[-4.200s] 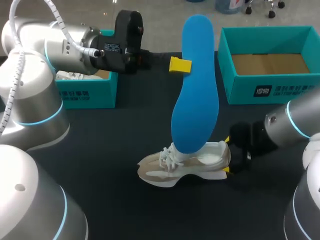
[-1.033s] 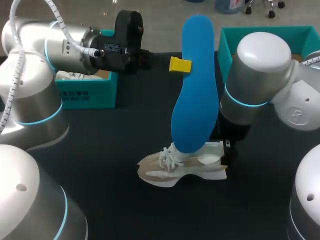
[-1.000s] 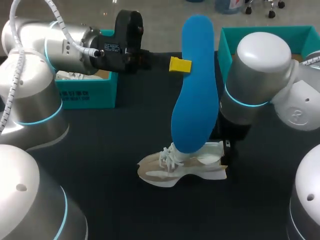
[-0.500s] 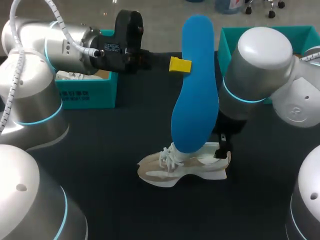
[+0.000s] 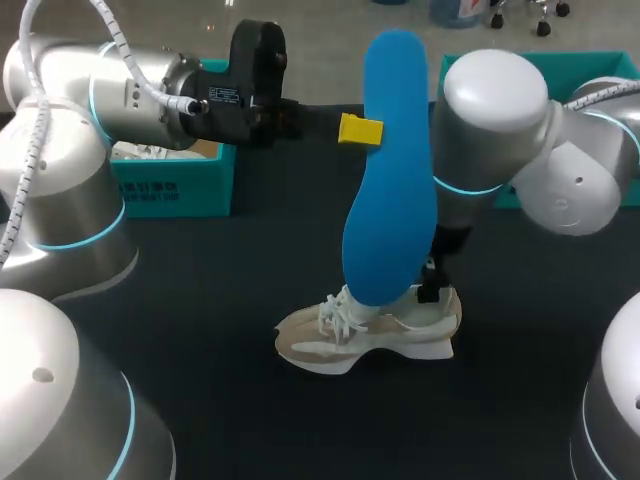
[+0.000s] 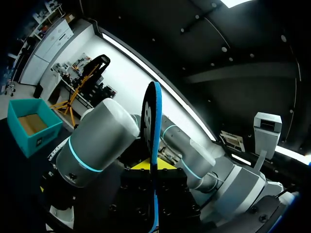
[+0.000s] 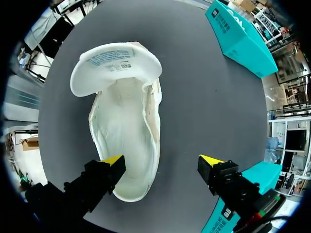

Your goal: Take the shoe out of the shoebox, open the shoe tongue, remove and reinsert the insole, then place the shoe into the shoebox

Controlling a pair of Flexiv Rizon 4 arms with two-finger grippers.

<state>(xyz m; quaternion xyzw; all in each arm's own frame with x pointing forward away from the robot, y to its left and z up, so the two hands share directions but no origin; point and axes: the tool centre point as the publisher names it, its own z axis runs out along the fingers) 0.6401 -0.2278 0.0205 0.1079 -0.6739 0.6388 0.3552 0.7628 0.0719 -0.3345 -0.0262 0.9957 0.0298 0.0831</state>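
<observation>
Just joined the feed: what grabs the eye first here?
The tall blue insole, held upright in the air by the left hand. Below it the white shoe sits on the dark table, tongue folded open, with the right hand open over its heel.

**Inspector:** Arm casings?
**Assistant:** Left arm (image 5: pixel 60 150), right arm (image 5: pixel 500 120): rounded silver-grey shells, a cyan ring at each joint.
**Inspector:** Cabling, hands?
**Assistant:** White corrugated cable (image 5: pixel 122 48) on the left arm, with a black, labelled wrist block (image 5: pixel 250 70). Right hand (image 7: pixel 163 161): black fingers (image 7: pixel 92 184), tipped yellow.
</observation>
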